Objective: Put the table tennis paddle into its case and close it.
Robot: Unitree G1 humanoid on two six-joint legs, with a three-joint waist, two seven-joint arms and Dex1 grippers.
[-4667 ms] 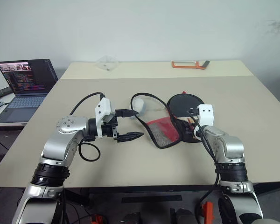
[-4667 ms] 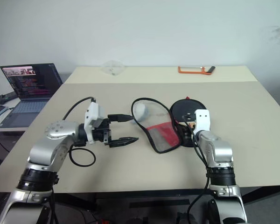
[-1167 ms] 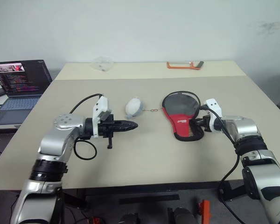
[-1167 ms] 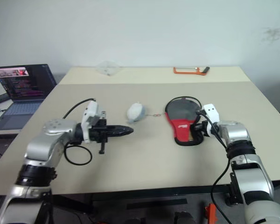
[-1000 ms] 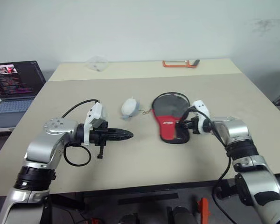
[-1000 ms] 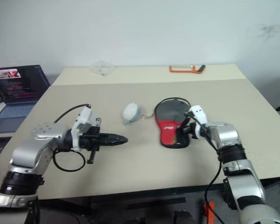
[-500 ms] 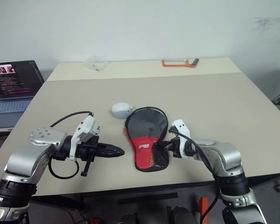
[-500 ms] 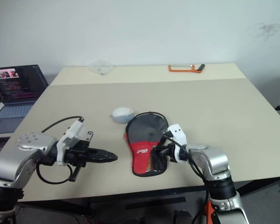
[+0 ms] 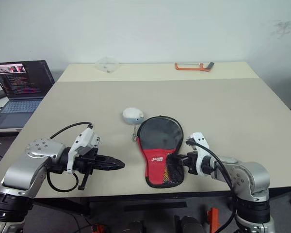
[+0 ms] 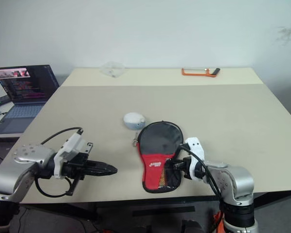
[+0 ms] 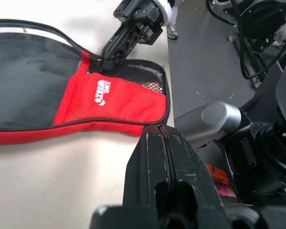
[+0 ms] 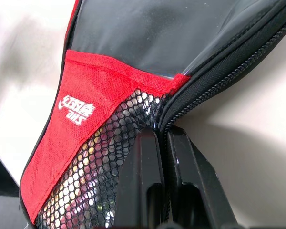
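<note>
Zipped case near the table's front edge, right tool pinched on its rim.

The case lies flat on the table, black round end away from the robot, red mesh end toward it. The right tool is clenched on the case's edge beside the mesh pocket. The left tool is clenched on nothing, hovering well apart to the case's left. The table tennis paddle cannot be made out. A small white pouch sits just beyond the case.
</note>
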